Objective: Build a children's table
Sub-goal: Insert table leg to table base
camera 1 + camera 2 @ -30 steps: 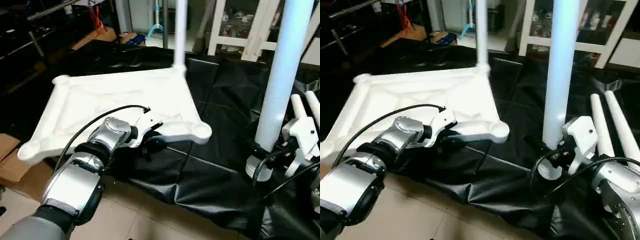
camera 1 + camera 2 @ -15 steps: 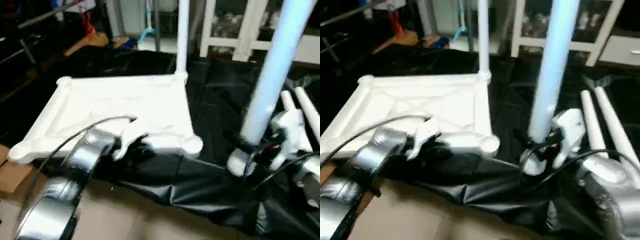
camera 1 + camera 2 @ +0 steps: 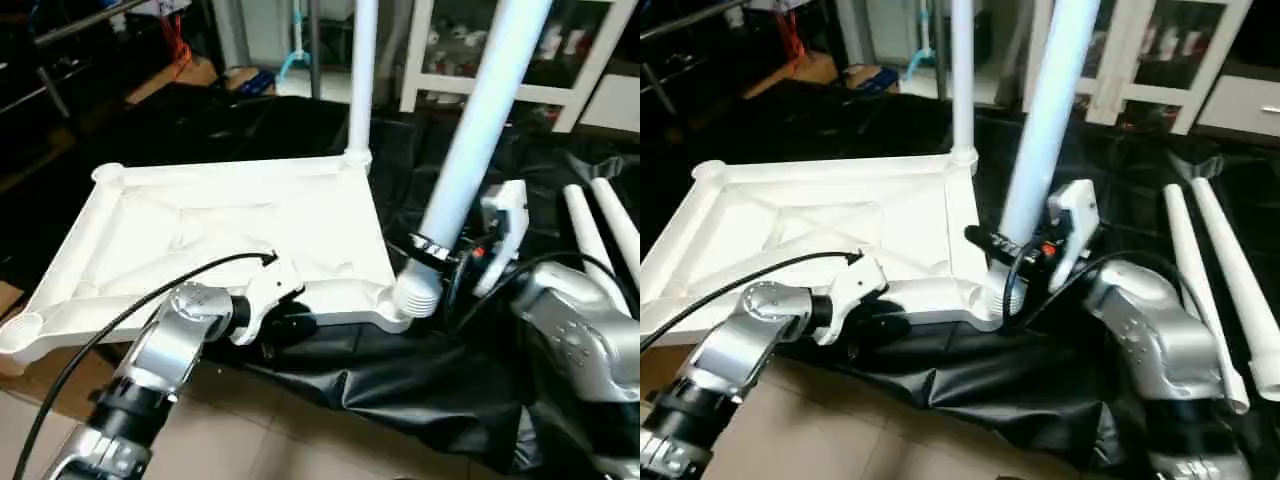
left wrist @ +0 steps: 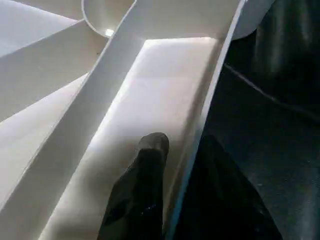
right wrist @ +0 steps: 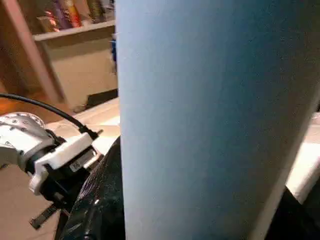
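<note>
The children's table top (image 3: 230,220) lies upside down on black sheeting, ribs up. One white leg (image 3: 362,70) stands upright in its far right corner socket. My left gripper (image 3: 288,325) is shut on the near rim: one black finger (image 4: 145,190) sits inside the rim wall and the other outside. My right gripper (image 3: 438,255) is shut on a second leg (image 3: 480,110), which leans to the right. Its threaded end (image 3: 415,297) is at the near right corner socket. In the right wrist view this leg (image 5: 210,115) is close up.
Two loose white legs (image 3: 605,230) lie on the black sheeting (image 3: 400,390) at the right. A white glass-door cabinet (image 3: 470,60) stands behind. Cardboard (image 3: 15,365) shows under the top's near left corner, tiled floor in front.
My right arm has swung its leg left from beside the top and tilted it, bringing the lower end to the near right corner socket. The left gripper stays on the rim. The camera has shifted.
</note>
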You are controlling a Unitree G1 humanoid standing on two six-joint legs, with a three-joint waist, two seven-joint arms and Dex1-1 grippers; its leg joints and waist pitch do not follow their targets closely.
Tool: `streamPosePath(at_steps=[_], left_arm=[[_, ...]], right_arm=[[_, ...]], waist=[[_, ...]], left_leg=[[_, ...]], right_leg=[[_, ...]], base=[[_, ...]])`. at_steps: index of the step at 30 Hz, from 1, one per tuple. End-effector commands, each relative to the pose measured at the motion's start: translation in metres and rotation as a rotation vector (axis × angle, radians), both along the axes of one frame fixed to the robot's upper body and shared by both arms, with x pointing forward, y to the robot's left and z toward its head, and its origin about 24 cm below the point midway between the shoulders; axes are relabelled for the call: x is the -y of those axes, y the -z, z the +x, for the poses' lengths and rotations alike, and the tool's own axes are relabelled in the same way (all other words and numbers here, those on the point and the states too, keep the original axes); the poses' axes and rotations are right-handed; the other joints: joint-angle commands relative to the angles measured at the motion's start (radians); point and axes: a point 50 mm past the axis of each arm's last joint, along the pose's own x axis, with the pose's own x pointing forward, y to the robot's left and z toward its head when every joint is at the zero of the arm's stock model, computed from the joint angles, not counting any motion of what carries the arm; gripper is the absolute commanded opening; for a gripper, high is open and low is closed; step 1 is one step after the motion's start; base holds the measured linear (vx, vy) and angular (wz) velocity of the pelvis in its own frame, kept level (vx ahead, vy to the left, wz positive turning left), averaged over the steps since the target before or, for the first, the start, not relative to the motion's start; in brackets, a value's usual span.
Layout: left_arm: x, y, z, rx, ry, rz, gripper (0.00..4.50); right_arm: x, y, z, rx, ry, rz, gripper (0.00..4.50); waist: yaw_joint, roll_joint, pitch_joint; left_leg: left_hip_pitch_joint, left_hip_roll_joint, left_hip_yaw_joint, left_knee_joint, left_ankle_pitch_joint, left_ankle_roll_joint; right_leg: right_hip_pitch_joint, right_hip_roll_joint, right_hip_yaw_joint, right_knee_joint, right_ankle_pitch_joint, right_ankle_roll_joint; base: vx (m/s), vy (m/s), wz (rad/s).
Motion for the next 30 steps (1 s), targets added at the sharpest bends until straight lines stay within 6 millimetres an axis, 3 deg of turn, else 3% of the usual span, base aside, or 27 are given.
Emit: streamPosePath(at_steps=[1,6,8,10,15,30], left_arm=[[0.003,-0.001,-0.004,-0.023,0.008,-0.052,0.67],[0.004,-0.007,-0.007,-0.019,0.020,-0.058,0.67],[0.006,-0.009,-0.008,-0.016,0.038,-0.061,0.67],[0.007,-0.011,-0.010,-0.024,0.045,-0.069,0.66],[0.011,-0.015,-0.010,-0.018,0.054,-0.086,0.66],[0.013,-0.019,-0.009,-0.011,0.065,-0.094,0.66]], right_arm=[[-0.001,-0.002,0.003,0.003,-0.031,0.026,1.79],[-0.002,0.005,0.011,-0.078,-0.085,0.088,1.79],[-0.001,0.009,0.014,-0.110,-0.092,0.104,1.79],[0.000,0.014,0.019,-0.158,-0.094,0.129,1.79],[0.001,0.020,0.025,-0.178,-0.088,0.124,1.79],[0.004,0.024,0.035,-0.178,-0.081,0.092,1.79]], waist=[[0.006,-0.034,-0.059],[0.009,-0.035,-0.055],[0.008,-0.045,-0.053],[0.011,-0.045,-0.049],[0.016,-0.056,-0.040],[0.020,-0.068,-0.020]], left_leg=[[-0.002,0.100,-0.046,-0.068,0.098,0.193],[0.000,0.102,-0.048,-0.067,0.105,0.210],[0.000,0.102,-0.047,-0.067,0.119,0.214],[-0.001,0.102,-0.045,-0.066,0.128,0.219],[0.002,0.103,-0.044,-0.069,0.132,0.219],[0.008,0.104,-0.037,-0.077,0.050,0.160]], right_leg=[[0.051,-0.123,0.082,-0.054,-0.074,-0.186],[0.049,-0.122,0.080,-0.049,-0.067,-0.200],[0.046,-0.120,0.081,-0.047,-0.050,-0.206],[0.044,-0.122,0.082,-0.045,-0.040,-0.221],[0.041,-0.121,0.082,-0.043,-0.042,-0.229],[0.039,-0.123,0.092,-0.053,-0.132,-0.242]], base=[[0.000,0.000,0.00],[0.000,0.000,0.00],[0.000,0.000,0.00],[0.000,0.000,0.00],[0.000,0.000,0.00],[0.000,0.000,0.00]])
